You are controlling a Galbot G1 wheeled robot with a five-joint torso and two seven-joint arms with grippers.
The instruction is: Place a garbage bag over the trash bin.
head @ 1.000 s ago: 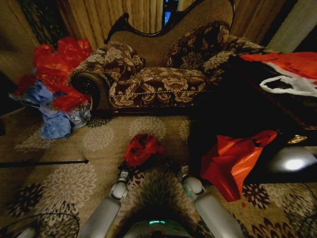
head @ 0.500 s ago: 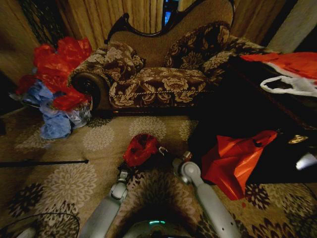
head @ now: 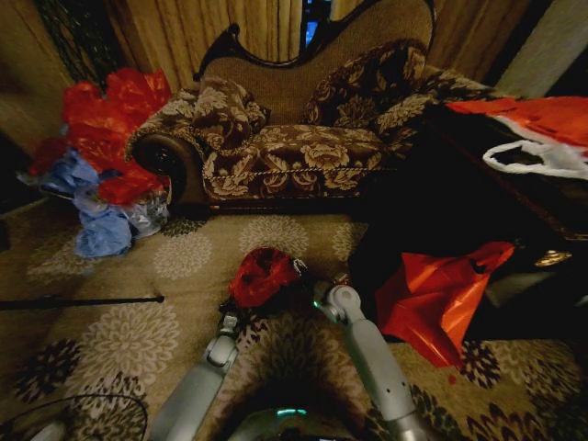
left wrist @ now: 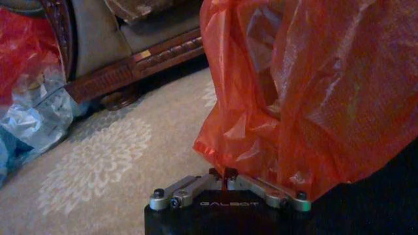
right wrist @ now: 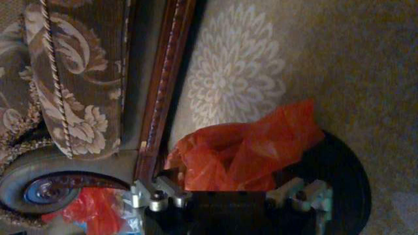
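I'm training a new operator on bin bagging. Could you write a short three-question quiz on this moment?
1. Fill in: the left gripper has its jaws shut on the edge of the ___.
2. The trash bin stands on: A a shelf, B the carpet, C a chair.
3. True or false: the right gripper is parked far from the trash bin.

Key: 1 garbage bag. 2 B, the carpet. 3 False: it is at the bin's rim, jaws open.
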